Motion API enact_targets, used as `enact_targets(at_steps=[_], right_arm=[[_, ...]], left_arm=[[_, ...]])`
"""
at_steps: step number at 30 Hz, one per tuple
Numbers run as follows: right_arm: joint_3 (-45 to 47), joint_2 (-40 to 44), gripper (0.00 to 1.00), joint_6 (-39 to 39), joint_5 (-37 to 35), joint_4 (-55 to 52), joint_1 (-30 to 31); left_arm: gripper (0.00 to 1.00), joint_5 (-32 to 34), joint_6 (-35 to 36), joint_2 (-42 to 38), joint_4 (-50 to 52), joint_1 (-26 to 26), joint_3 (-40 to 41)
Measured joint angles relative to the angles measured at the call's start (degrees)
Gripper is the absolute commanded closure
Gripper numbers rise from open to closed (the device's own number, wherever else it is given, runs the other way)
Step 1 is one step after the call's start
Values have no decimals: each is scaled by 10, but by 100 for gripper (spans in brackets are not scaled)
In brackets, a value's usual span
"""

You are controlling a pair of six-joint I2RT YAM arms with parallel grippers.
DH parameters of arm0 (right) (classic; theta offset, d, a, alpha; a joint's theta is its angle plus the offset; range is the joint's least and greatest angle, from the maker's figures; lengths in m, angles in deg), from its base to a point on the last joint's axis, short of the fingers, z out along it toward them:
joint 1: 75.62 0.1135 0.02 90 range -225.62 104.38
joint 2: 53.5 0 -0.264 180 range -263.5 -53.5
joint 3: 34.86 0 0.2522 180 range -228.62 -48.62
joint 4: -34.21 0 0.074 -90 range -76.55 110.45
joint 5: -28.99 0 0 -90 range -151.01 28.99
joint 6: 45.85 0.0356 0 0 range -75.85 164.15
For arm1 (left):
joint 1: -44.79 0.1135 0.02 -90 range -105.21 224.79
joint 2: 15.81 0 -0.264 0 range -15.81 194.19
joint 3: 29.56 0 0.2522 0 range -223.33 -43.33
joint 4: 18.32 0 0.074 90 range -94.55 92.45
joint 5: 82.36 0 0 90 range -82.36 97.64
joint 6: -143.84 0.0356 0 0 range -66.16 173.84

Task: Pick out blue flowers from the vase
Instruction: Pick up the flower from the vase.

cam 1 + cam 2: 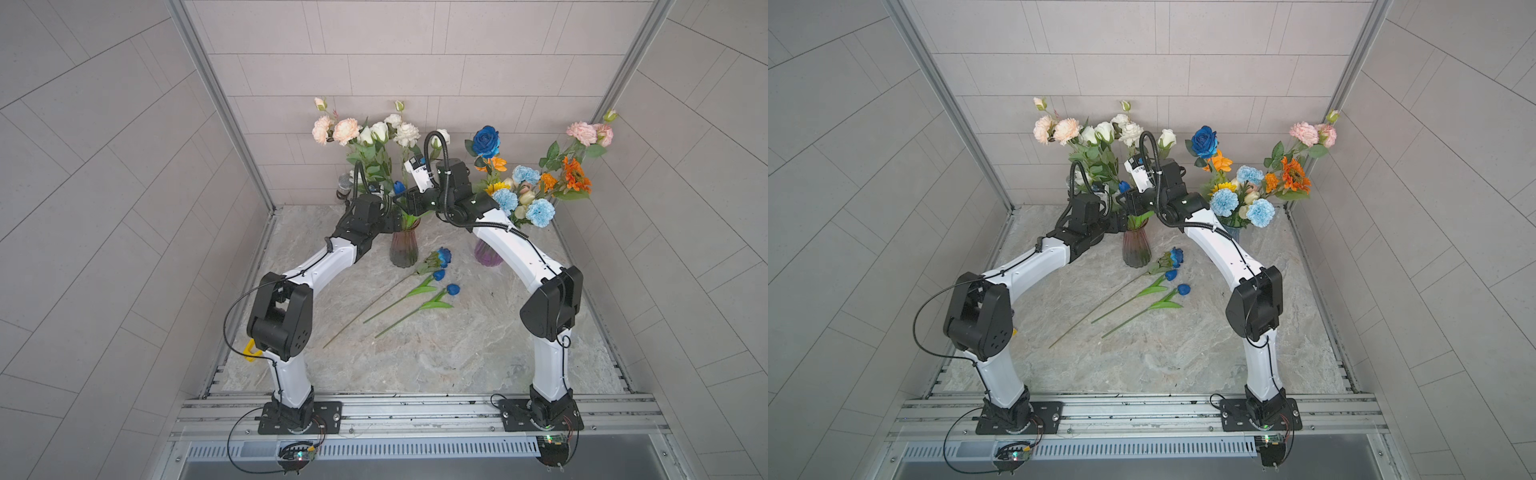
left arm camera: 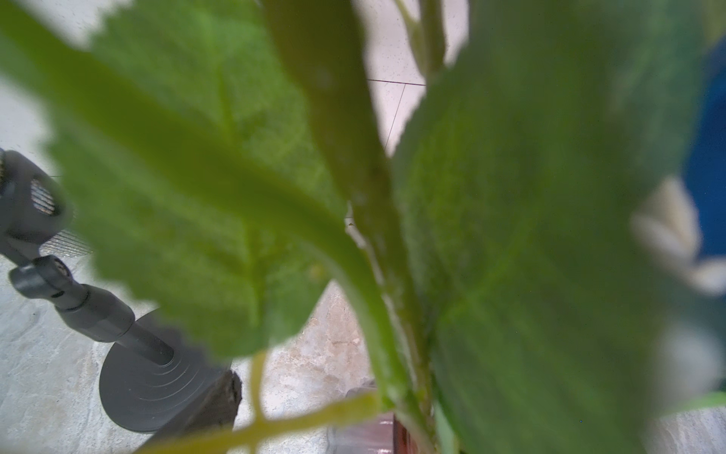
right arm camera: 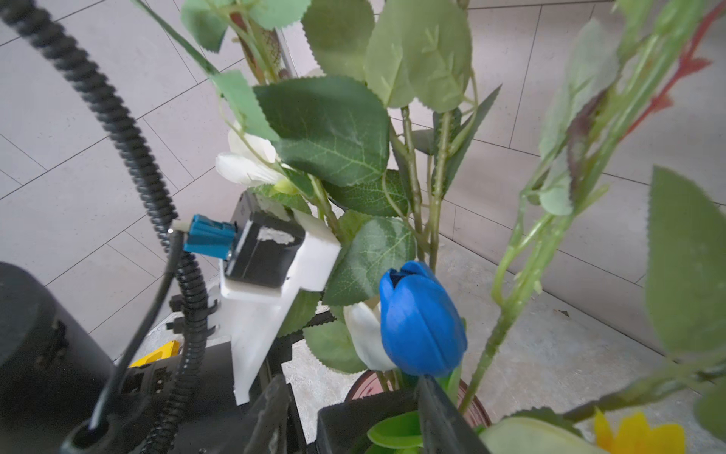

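The right hand [image 3: 396,428] sits just under the dark blue tulip [image 3: 422,322] standing in the pink-tinted vase [image 1: 404,249], jaws either side of a green leaf [image 3: 393,432]; whether they clamp it cannot be told. The left hand [image 1: 390,218] is at that vase's mouth, hidden in foliage, its state unclear. A blue rose [image 1: 444,257] and two tulips [image 1: 439,274] lie on the surface [image 1: 436,353]; another rose [image 1: 486,140] and three pale carnations [image 1: 505,200] stand in the purple vase [image 1: 486,253].

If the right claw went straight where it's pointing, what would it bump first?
Probably the blue tulip in the vase. It sits right ahead of the right claw, though depth is hard to judge.
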Motion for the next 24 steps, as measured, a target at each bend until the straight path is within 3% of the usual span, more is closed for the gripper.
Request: enact_targets(at_steps=[24], right_arm=[[-65, -59, 57, -26, -6, -26, -21]], left_arm=[[7, 4, 2, 0, 6, 0, 0]])
